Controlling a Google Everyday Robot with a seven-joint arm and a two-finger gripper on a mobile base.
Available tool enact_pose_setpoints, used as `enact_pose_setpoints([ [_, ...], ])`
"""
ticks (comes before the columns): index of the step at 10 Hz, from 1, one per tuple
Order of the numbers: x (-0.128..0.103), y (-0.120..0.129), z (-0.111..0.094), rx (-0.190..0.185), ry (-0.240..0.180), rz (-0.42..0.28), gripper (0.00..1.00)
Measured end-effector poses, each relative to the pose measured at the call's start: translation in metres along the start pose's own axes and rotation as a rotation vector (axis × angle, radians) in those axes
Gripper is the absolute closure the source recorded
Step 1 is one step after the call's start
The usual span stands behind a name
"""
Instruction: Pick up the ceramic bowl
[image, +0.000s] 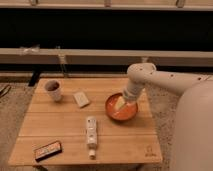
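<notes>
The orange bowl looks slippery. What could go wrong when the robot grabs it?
The gripper is low over the ceramic bowl, at its back rim. The glossy rim could slip from its grip, or the bowl could tip when lifted by one side. A push might also slide it along the table toward the white bottle.

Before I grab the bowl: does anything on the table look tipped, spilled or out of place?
Nothing spilled. Only the white bottle lies on its side. Pincer hangs open over the ceramic bowl, which sits upright.
</notes>
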Motion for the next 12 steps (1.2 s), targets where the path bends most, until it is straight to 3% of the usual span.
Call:
enact_pose_setpoints([
  [3, 0.003, -0.009, 0.004, -0.003, 0.007, 0.032, 0.25],
  [7, 0.030, -0.052, 0.014, 0.015, 0.032, 0.128, 0.25],
  [10, 0.028, -0.063, 0.017, 0.026, 0.044, 0.147, 0.25],
  [12, 0.023, -0.064, 0.024, 0.014, 0.047, 0.152, 0.25],
])
